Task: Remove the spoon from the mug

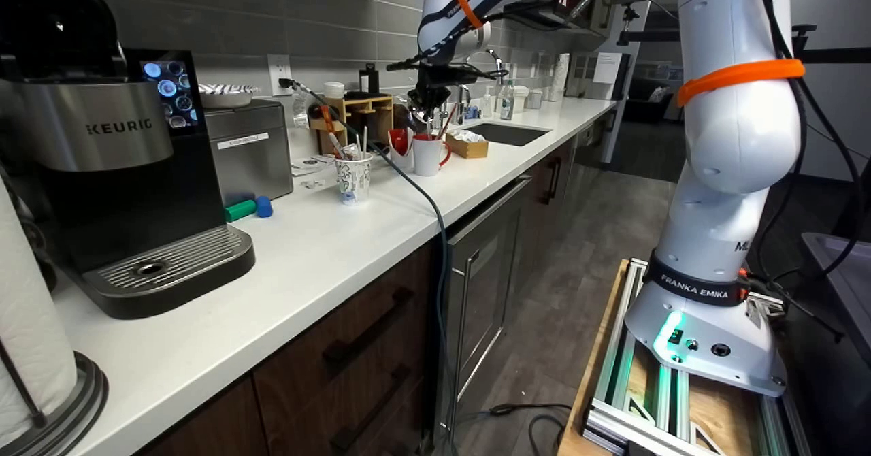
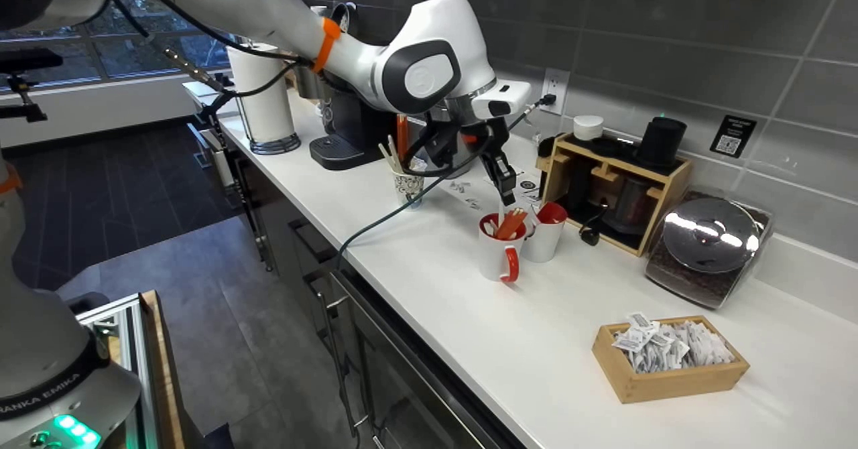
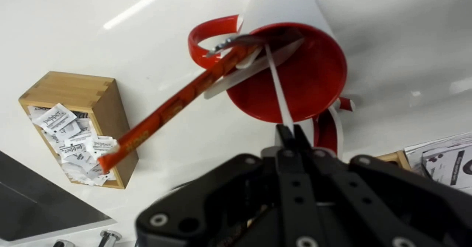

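Observation:
The white mug with red inside and red handle (image 3: 284, 3) stands upright on the counter; it shows in both exterior views (image 2: 494, 258) (image 1: 427, 158). My gripper (image 3: 291, 129) is above its rim, with the fingertips closed around a thin white handle, taken as the spoon (image 3: 278, 83). The spoon's lower end is inside the mug and its bowl is hidden. In an exterior view my gripper (image 2: 507, 198) points down over the mug. The mug also holds an orange-red stick packet (image 3: 177, 105), a shiny-tipped utensil (image 3: 236, 41) and pale flat sticks (image 3: 239, 78).
A second red-and-white mug (image 2: 544, 241) stands close beside it. A wooden box of packets (image 2: 670, 385), a wooden organizer (image 2: 660, 214) and a shiny metal-topped item (image 2: 710, 241) are nearby. A patterned cup of stirrers (image 1: 354, 182) stands nearer the coffee machine (image 1: 122, 129). A dark cable (image 1: 415, 184) crosses the counter.

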`<state>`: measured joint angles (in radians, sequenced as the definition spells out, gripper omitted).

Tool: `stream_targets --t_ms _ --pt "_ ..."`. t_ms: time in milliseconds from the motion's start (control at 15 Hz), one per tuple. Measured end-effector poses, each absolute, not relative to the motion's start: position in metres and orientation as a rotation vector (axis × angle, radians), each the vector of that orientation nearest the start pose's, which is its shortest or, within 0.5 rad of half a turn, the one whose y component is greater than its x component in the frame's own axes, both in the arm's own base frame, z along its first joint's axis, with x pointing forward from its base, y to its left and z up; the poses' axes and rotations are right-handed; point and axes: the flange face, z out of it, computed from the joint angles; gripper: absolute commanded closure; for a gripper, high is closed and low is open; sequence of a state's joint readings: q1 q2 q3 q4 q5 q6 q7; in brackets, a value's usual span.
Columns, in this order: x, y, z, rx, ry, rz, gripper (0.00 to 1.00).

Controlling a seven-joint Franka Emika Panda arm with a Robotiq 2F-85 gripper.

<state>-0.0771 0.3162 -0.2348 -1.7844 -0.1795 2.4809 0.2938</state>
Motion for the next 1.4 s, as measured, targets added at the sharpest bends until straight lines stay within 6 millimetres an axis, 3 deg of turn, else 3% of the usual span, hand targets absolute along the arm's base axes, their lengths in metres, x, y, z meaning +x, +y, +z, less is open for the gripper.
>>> stream_targets --t_ms 333,733,1133,1400 --pt "0.630 -0.150 0.462 -3.157 0.657 -0.717 1.00" --pt "0.595 -0.091 0.514 -3.064 0.505 -0.920 1.00" --pt "0.560 -0.038 0.537 -2.898 0.384 -0.925 1.00" --pt "0.547 -0.009 0.539 -2.808 0.271 -0.894 1.00"
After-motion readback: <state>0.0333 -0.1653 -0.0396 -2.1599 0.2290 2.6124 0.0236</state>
